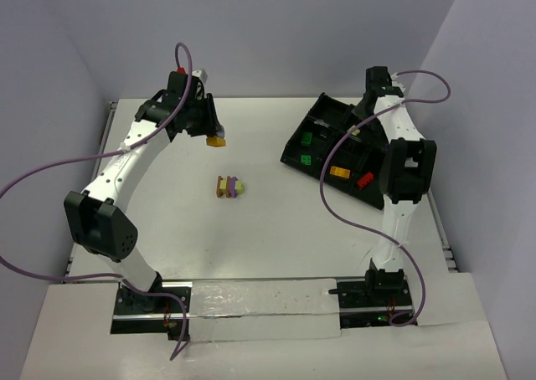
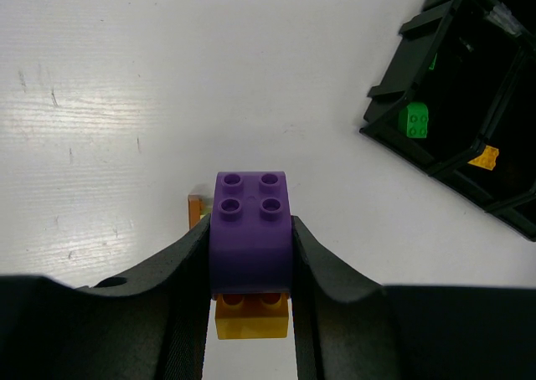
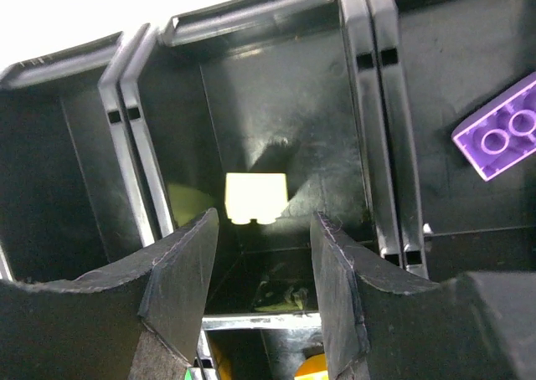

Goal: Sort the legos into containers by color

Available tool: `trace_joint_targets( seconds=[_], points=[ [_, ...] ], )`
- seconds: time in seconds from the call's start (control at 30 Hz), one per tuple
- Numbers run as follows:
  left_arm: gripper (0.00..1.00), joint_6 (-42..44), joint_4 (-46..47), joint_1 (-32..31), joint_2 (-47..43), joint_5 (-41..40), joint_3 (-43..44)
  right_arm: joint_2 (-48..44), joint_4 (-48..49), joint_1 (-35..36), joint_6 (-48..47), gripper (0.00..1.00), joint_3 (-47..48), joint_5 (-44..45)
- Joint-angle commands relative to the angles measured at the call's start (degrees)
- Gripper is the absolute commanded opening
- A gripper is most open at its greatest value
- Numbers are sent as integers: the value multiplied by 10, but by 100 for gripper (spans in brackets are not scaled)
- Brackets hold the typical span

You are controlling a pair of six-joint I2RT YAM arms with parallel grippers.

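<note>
Brick pair [image 2: 251, 259], purple on orange, is clamped in left gripper [image 2: 251, 238], lower centre of left wrist view. Right gripper [image 3: 265, 246] stands parted, empty, over a tray compartment [image 3: 276, 87] containing a pale yellow-green brick [image 3: 255, 197]. Multi-coloured cluster [image 1: 229, 187] lies mid-frame, top view.
</note>
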Motion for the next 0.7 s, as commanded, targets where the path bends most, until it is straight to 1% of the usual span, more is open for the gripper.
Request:
trace_joint_targets(
  seconds=[0.0,0.2,0.27,0.4,0.57,0.67],
  points=[
    [0,11,15,-3,-23,-4,0,-27,2,-16,-8,56,34,0],
    [0,9,20,-3,-22,-2,1,-48,-6,-16,-12,56,29,0],
    [0,6,22,-3,-22,-2,0,-72,-4,-17,-14,56,3,20],
    [0,4,26,-3,-22,4,-3,-111,7,-24,-28,56,-35,31],
    [0,4,29,-3,-17,13,0,-134,10,-46,-27,56,-86,25],
    [0,0,29,-3,-15,18,7,-146,11,-47,-35,56,-103,24]
  ],
)
